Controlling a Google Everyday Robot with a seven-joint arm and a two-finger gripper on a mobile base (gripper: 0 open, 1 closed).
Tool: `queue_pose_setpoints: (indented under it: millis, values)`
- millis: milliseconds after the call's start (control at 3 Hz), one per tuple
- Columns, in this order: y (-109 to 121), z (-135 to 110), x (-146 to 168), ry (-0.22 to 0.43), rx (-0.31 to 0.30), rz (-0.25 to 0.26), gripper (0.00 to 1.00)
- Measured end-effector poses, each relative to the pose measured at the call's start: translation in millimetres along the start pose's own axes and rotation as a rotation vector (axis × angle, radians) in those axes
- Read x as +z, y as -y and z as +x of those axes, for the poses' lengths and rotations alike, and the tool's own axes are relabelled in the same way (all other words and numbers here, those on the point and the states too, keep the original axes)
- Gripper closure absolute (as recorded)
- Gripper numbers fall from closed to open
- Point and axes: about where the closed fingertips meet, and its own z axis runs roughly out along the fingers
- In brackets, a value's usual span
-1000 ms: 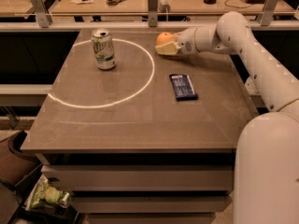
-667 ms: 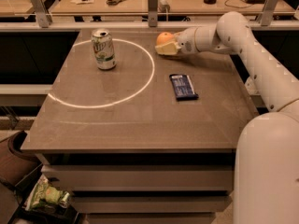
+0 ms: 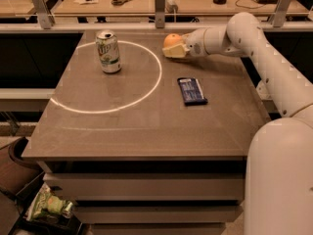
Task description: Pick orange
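The orange (image 3: 172, 39) is a small round fruit at the far middle of the grey table (image 3: 137, 126), just outside the white circle line (image 3: 157, 77). My gripper (image 3: 172, 49) reaches in from the right on the white arm (image 3: 254, 38) and is right at the orange, its cream tip against the fruit's near side. The lower part of the orange is hidden behind the gripper. I cannot tell whether the fruit rests on the table or is held.
A green and white soda can (image 3: 108, 51) stands upright at the far left, inside the circle. A dark blue snack bar (image 3: 191, 90) lies flat right of the circle. A railing (image 3: 156, 26) runs behind the table. A green bag (image 3: 49, 207) lies on the floor below left.
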Motion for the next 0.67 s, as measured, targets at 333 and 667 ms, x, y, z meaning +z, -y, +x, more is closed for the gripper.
queue_pose_setpoints:
  millis: [333,667]
  values:
    - [0.0,-0.2,-0.1,0.0,0.0,0.0,1.0]
    - [0.0,-0.3,-0.1,0.0,0.0,0.0,1.0]
